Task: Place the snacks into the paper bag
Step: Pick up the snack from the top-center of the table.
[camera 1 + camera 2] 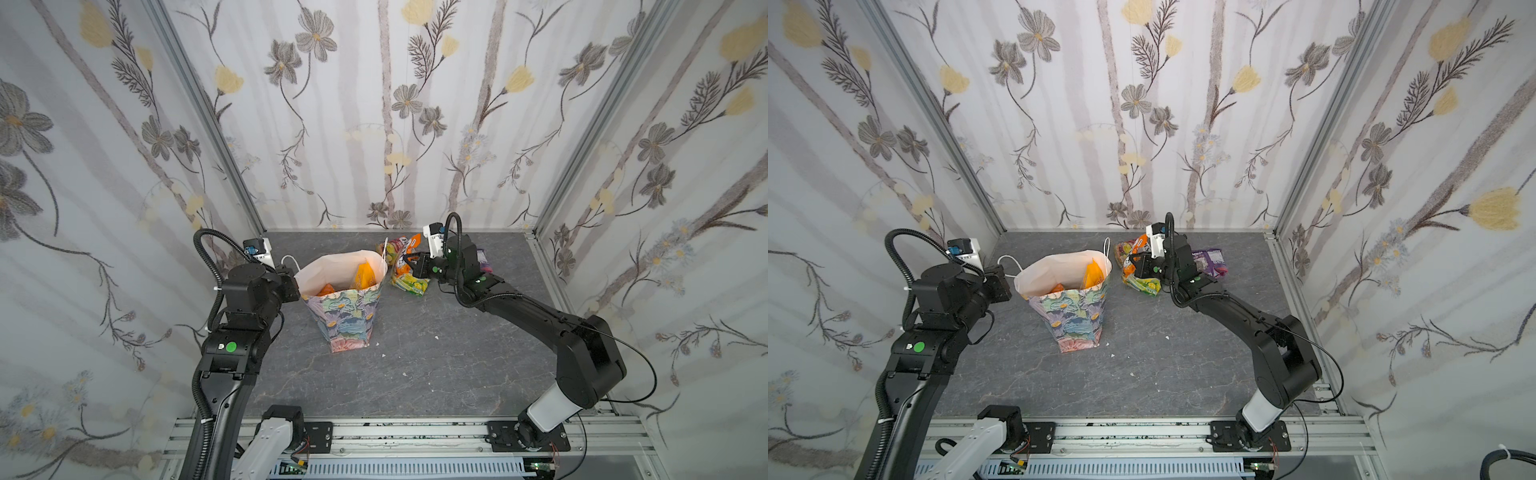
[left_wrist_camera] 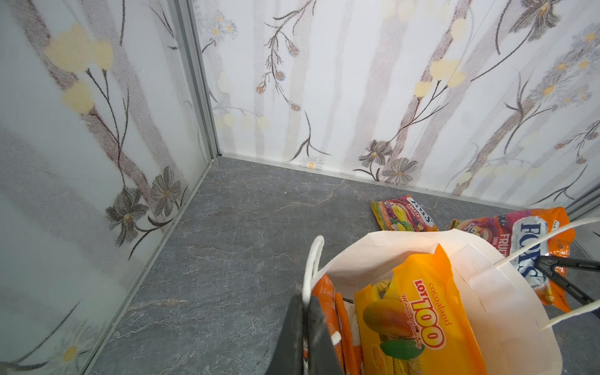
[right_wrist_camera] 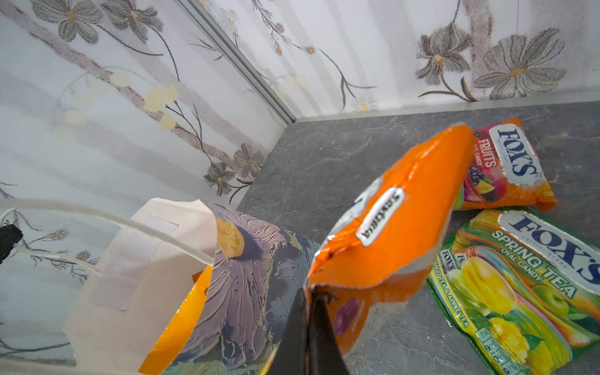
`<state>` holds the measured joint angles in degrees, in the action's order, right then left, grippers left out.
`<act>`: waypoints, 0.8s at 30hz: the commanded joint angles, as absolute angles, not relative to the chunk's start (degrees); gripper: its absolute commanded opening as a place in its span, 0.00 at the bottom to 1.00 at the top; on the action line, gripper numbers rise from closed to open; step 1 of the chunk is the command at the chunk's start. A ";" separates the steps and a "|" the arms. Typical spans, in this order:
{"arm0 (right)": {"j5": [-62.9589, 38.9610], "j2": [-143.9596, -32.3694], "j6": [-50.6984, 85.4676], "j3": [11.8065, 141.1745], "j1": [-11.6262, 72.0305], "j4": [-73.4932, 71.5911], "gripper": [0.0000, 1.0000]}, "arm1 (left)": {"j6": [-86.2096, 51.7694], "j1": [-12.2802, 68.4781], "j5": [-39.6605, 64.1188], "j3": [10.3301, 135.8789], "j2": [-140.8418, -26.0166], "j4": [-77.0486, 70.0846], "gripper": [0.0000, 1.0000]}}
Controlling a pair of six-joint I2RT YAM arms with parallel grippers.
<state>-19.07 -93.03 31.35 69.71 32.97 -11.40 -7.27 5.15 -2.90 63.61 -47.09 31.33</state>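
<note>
The floral paper bag (image 1: 345,320) (image 1: 1077,320) stands open on the grey table. My left gripper (image 2: 303,302) (image 1: 297,284) is shut on the bag's left white cord handle (image 2: 313,259). Inside the bag are a yellow mango packet (image 2: 418,311) and orange packets (image 2: 328,292). To the right of the bag, my right gripper (image 3: 311,292) (image 1: 409,259) is shut on a corner of an orange FOX'S packet (image 3: 406,220), lifted off the table. Below it lie a green FOX'S packet (image 3: 526,276) and another orange-pink FOX'S packet (image 3: 506,168).
A purple packet (image 1: 1210,262) lies behind the right wrist near the back right. Patterned walls close in the back and both sides. Small white crumbs (image 1: 436,336) dot the table in front of the bag.
</note>
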 commanded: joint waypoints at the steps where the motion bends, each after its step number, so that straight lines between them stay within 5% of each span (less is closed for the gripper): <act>1: -17.18 -91.77 28.52 72.12 33.08 -11.29 0.00 | -6.81 5.10 -2.99 63.76 -46.80 30.35 0.02; 24: -13.69 -92.99 23.40 91.84 33.09 -5.99 0.00 | -6.87 5.10 -2.56 63.67 -46.95 30.28 0.01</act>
